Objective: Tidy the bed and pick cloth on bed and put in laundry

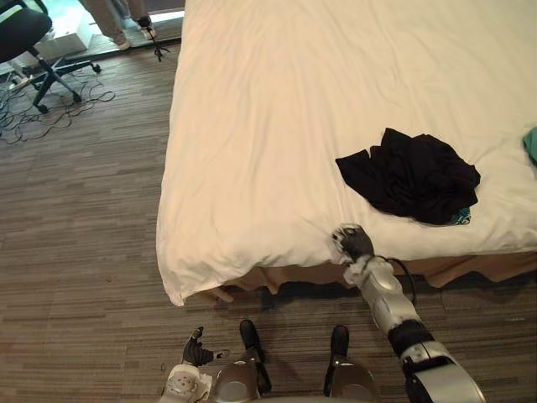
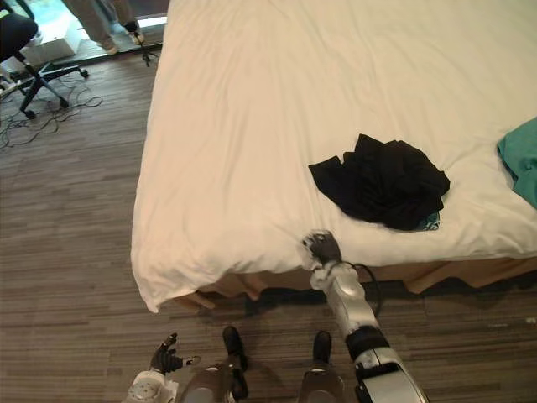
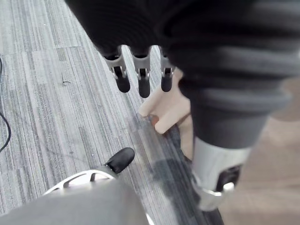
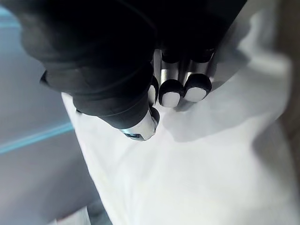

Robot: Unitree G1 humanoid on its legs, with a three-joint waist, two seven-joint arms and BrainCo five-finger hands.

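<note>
Right hand [image 1: 352, 243] pinching the sheet [image 1: 252, 168] edge, likely to straighten it; black cloth [image 1: 411, 176] just beyond; left hand [image 1: 195, 351] slack-fingered.

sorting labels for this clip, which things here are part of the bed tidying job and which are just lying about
Part of the job:
white sheet, pinched at its near edge by the right hand
black cloth lying on it
teal cloth at its right edge
left hand, open and empty

Just lying about:
office chair
loose cables
a person's legs
</note>
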